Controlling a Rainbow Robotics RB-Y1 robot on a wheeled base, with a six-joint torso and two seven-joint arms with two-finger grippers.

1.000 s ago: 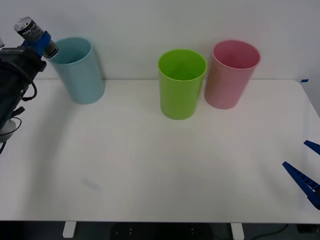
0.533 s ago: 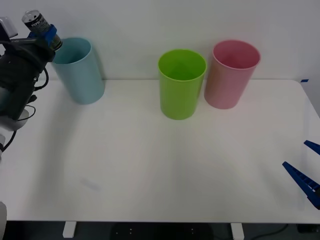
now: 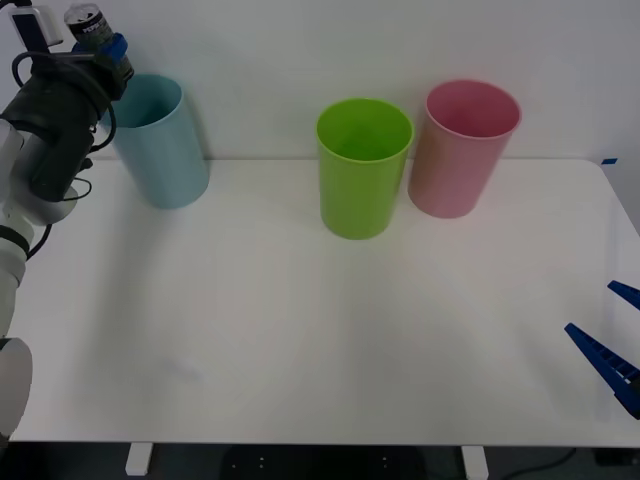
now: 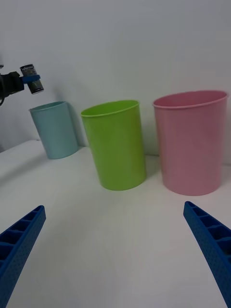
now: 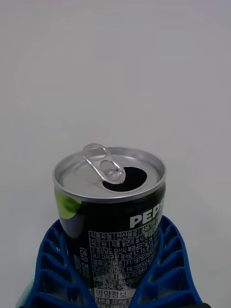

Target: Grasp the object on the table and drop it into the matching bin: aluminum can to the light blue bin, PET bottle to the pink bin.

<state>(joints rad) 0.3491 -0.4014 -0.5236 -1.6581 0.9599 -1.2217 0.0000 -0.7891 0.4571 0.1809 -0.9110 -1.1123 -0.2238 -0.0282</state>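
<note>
High at the far left, my left gripper (image 3: 108,50) is shut on the aluminum can (image 3: 90,24), a small silver-topped can with a dark printed side. It hangs just above the left rim of the light blue bin (image 3: 158,150). The left wrist view shows the can (image 5: 113,207) upright between the blue ribbed fingers (image 5: 53,269), pull-tab top open. The pink bin (image 3: 462,150) stands at the back right of the white table (image 3: 320,340). My right gripper (image 3: 615,350) rests open near the table's right edge.
A lime green bin (image 3: 362,168) stands between the light blue and pink bins, close beside the pink one. In the right wrist view the three bins (image 4: 118,144) stand in a row against the white wall, with the held can (image 4: 32,84) above the blue one.
My left arm has moved the can to the right, bringing it from left of the light blue bin to just over its rim. The right arm has not moved.
</note>
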